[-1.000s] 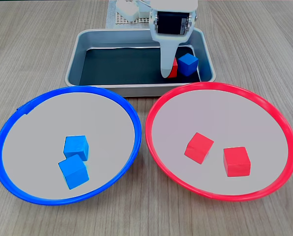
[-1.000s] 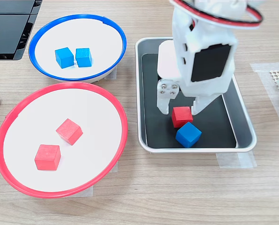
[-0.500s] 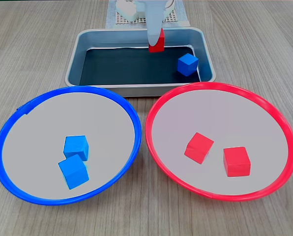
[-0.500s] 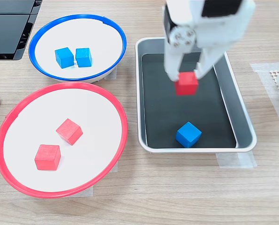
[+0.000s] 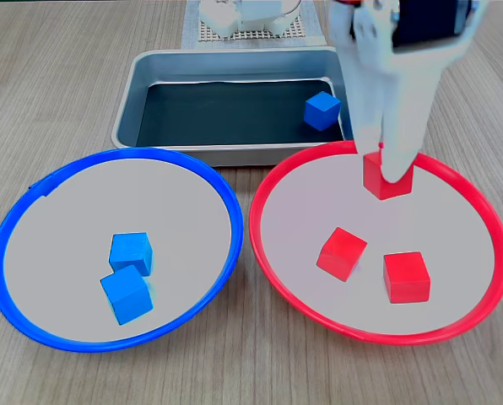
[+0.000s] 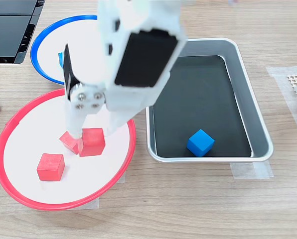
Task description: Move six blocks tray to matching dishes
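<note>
Red block [image 5: 387,175] is clamped in the pincer [image 5: 385,173], held above the red-rimmed dish [image 5: 378,332], which already has two red blocks [image 5: 342,253] [image 5: 405,276] in it. Step in hand: dropping off the third red. Next move likely calls for opening the jaws clear of those two. Blue-rimmed dish [image 5: 116,337] holds two blue blocks [image 5: 131,253] [image 5: 126,294]; one blue block [image 6: 200,143] remains in the metal tray [image 6: 255,117] on the wooden worktop [image 6: 198,204].

wood table [image 5: 66,76], tray [image 5: 235,156], 2 dishes [image 5: 116,342]
</note>
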Controlling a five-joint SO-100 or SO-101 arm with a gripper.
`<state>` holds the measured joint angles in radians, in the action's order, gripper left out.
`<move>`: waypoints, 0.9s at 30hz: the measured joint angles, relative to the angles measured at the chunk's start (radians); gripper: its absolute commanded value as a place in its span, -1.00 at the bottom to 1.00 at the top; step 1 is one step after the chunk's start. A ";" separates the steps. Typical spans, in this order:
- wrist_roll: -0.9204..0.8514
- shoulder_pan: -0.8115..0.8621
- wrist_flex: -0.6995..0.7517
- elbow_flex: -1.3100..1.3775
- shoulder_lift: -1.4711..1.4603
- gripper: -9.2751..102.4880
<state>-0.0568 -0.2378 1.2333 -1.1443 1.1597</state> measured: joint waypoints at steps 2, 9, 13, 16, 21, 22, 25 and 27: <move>-0.038 -0.023 0.005 0.000 -0.005 -0.48; -0.086 -0.014 0.060 -0.002 -0.006 -0.76; -0.120 0.012 0.121 -0.086 0.063 -0.84; -0.210 0.032 0.219 -0.288 0.239 -0.84; -0.313 0.083 0.245 -0.675 0.512 -0.61; -0.331 0.077 0.244 -0.713 0.537 -0.55; -0.324 0.081 0.218 -0.796 0.588 -0.46; -0.330 0.058 0.195 -0.796 0.588 -0.46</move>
<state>-0.3866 -0.1795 1.4281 -1.9405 1.7472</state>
